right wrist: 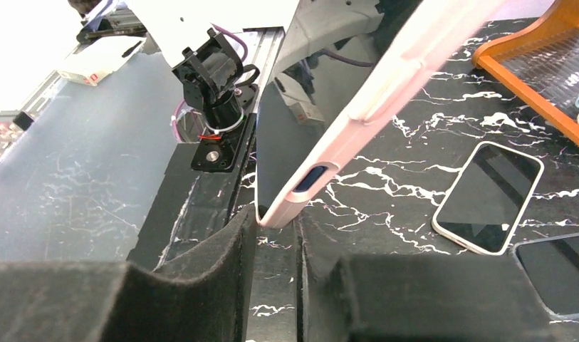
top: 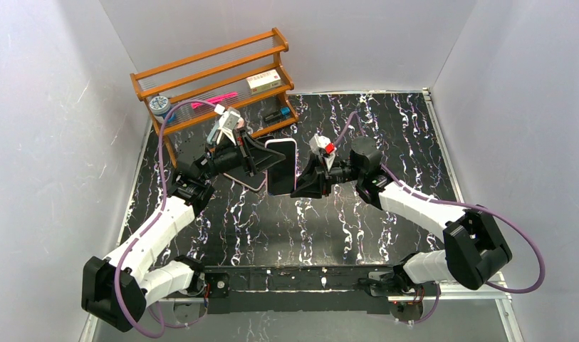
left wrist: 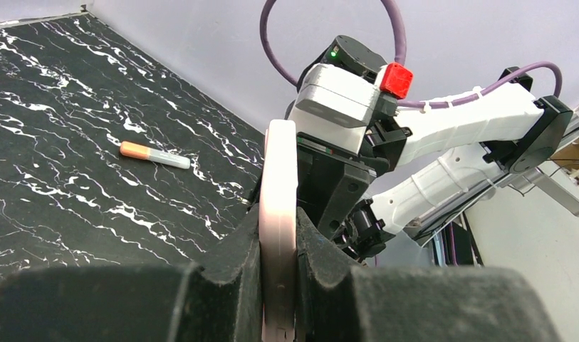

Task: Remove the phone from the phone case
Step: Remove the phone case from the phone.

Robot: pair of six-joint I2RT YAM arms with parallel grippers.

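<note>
- left gripper [left wrist: 278,242]: jaws pressed onto the pink phone case [left wrist: 279,171], a rubbery-looking one. The wrist cam sees the case edge-on, wedged right between the two black foam pads [left wrist: 229,263].
- right gripper [right wrist: 275,228]: jaws nearly together, pinching one corner of the same case. The corner sits in the narrow gap and looks to be touching both fingers.
- from above, the left jaws have the left long edge and the right jaws have the near right corner, so the case hangs between the two arms, up off the table.
- the dark-screened phone [top: 280,167] sits inside the case, screen tilted toward the overhead camera, with the pink rim visible all around it.
- the black table with white marbling [top: 357,221] is underneath, roughly mid-table and a bit left.
- a second phone in a white case [right wrist: 489,196] lies flat and screen up on the table, near the foot of the orange wooden rack [top: 201,78] at the far left.
- a small white tube with an orange cap [left wrist: 154,154] lies on the table, well apart from the held case.
</note>
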